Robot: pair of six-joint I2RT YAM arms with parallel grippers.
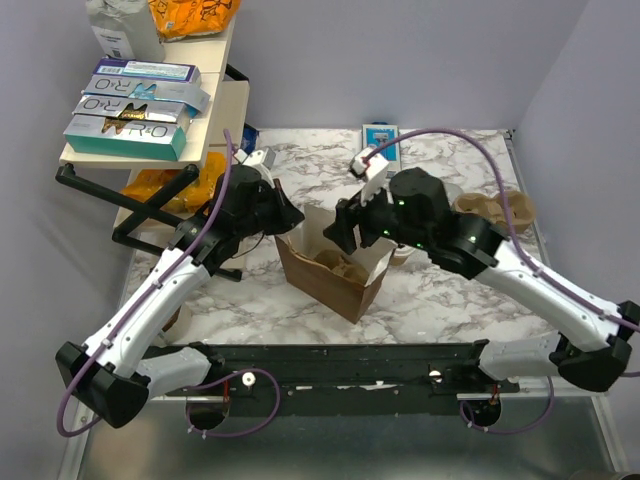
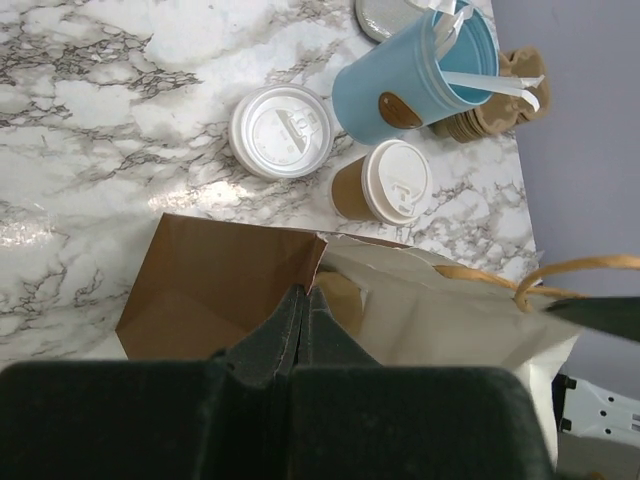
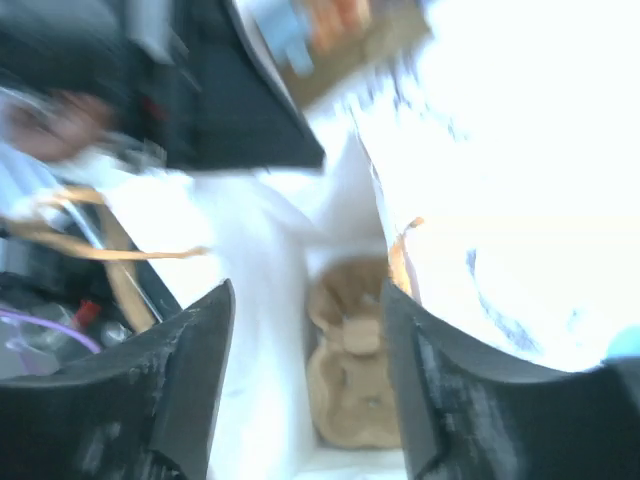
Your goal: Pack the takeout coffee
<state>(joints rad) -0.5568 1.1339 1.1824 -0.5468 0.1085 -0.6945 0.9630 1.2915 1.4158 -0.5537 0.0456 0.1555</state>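
The takeout coffee (image 2: pixel 385 185), a small tan paper cup with a white lid, stands on the marble beside the brown paper bag (image 2: pixel 220 290). The bag (image 1: pixel 335 275) stands open in the middle of the table. My left gripper (image 2: pixel 305 295) is shut on the bag's rim at a corner fold, and it shows again as my left gripper (image 1: pixel 290 215). My right gripper (image 3: pixel 305 295) hangs open over the bag's mouth with nothing between its fingers. A brown pulp cup carrier (image 3: pixel 350 380) lies at the bottom of the bag. The right wrist view is blurred.
A light-blue mug (image 2: pixel 415 75) and a loose white lid (image 2: pixel 282 130) stand just beyond the cup. More pulp carriers (image 1: pixel 495 210) are stacked at the right rear. A shelf with boxes (image 1: pixel 135 110) stands at the left rear, and a small blue box (image 1: pixel 380 135) at the back.
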